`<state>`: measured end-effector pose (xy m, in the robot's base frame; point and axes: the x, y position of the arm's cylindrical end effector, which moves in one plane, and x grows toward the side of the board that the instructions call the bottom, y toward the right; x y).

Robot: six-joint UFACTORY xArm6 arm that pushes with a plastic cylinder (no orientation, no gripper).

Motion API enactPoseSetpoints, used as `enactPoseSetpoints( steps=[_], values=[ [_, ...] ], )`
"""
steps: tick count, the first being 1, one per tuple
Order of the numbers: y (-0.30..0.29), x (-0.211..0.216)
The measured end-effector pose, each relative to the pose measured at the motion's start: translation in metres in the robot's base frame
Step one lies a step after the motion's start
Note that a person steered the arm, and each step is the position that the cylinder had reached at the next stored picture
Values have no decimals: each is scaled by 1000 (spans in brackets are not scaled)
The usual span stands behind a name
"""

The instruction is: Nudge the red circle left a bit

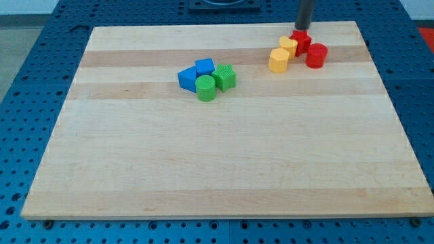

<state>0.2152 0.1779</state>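
The red circle [316,55] sits near the view's top right on the wooden board [224,163]. Touching it on its upper left is a second red block [300,41], a star. A yellow heart-like block [289,45] and a yellow block [278,60] lie just left of them. My tip [300,29] is at the top edge of this cluster, right above the second red block and up-left of the red circle.
Near the board's upper middle is a tight group: two blue blocks [188,78] [205,67], a green circle [206,88] and a green block [224,76]. A blue pegboard table [27,81] surrounds the board.
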Motion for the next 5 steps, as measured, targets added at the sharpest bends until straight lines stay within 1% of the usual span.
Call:
enactPoseSetpoints(
  steps=[1,2,3,4,5],
  values=[
    [40,25],
    [95,50],
    [99,100],
    [92,132],
    [69,147]
  ],
)
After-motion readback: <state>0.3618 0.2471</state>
